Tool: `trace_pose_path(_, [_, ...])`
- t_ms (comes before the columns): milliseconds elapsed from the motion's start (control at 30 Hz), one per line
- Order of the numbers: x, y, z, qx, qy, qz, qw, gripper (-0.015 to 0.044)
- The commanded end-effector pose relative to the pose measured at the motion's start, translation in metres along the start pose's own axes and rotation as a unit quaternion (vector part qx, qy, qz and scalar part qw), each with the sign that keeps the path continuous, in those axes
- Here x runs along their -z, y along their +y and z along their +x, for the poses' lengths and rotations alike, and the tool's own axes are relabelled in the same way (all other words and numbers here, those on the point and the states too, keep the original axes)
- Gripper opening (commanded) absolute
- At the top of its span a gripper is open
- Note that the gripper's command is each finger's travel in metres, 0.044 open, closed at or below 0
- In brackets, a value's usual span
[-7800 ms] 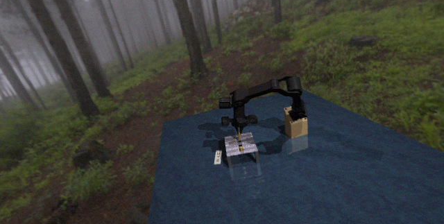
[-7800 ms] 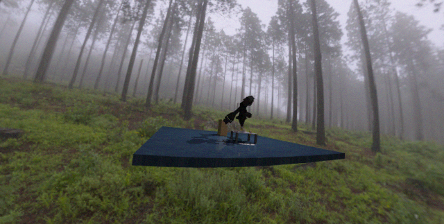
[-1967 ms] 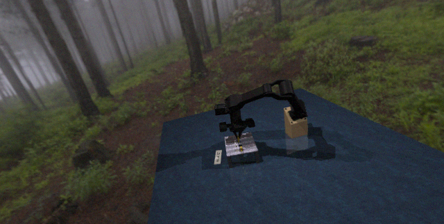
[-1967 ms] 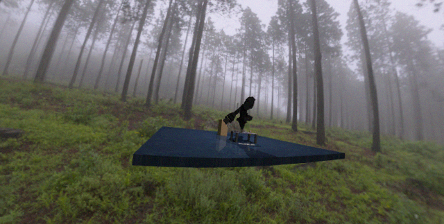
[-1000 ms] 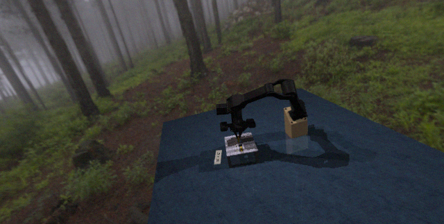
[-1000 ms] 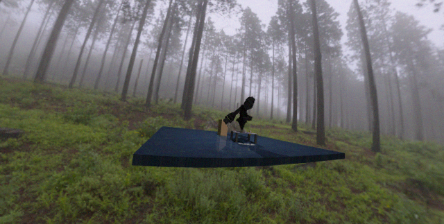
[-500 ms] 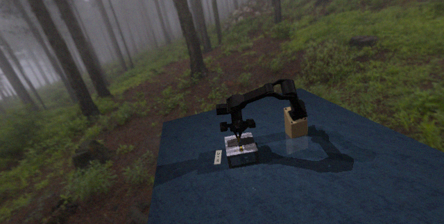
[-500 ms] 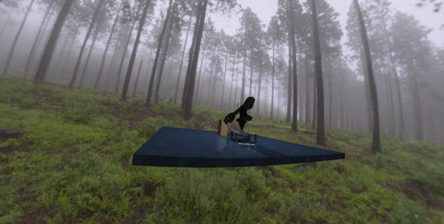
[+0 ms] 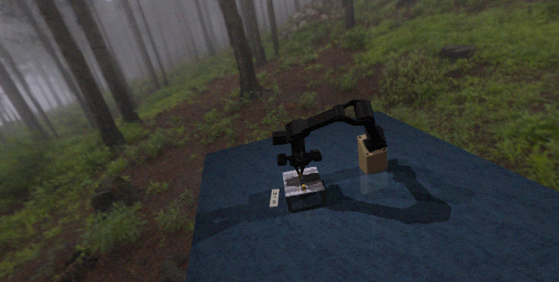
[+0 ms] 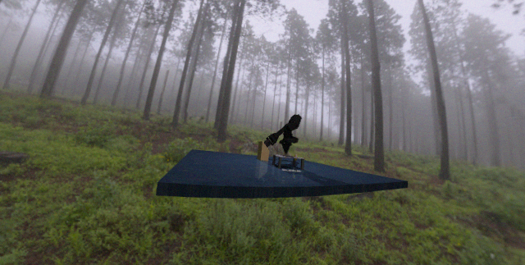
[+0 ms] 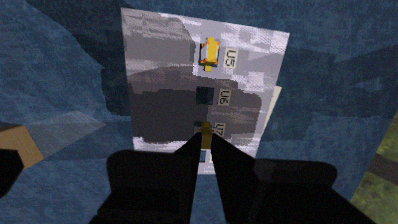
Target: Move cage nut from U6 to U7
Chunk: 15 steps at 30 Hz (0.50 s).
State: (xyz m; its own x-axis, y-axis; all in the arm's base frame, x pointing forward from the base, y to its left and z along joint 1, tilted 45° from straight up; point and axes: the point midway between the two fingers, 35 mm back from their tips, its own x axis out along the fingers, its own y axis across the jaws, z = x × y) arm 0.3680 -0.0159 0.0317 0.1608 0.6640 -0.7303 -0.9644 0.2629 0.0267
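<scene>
Cage nut point(image 11: 205, 129) sits pinched between the fingers, apparently over U7

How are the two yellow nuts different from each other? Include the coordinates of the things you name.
The nut by U5 point(image 11: 210, 52) sits at its labelled hole with nothing holding it, but the other nut point(image 11: 205, 128) is pinched in the end effector point(image 9: 300, 174) point(image 11: 205, 136), over by U7. The U5 nut shows most of its top, while the held nut is partly hidden by the dark fingers. Both have yellow on them, and both are at the same plate point(image 9: 313, 171) point(image 11: 160, 45).
</scene>
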Motion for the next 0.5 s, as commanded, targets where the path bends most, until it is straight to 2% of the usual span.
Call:
trace_pose_path(0, [-0.0001,0.0003,0.0005,0.002,-0.001,0.002,1.000,0.0025])
trace_pose_path(467, [-0.0003,0.0012,0.0015,0.010,-0.001,0.002,1.000,0.0025])
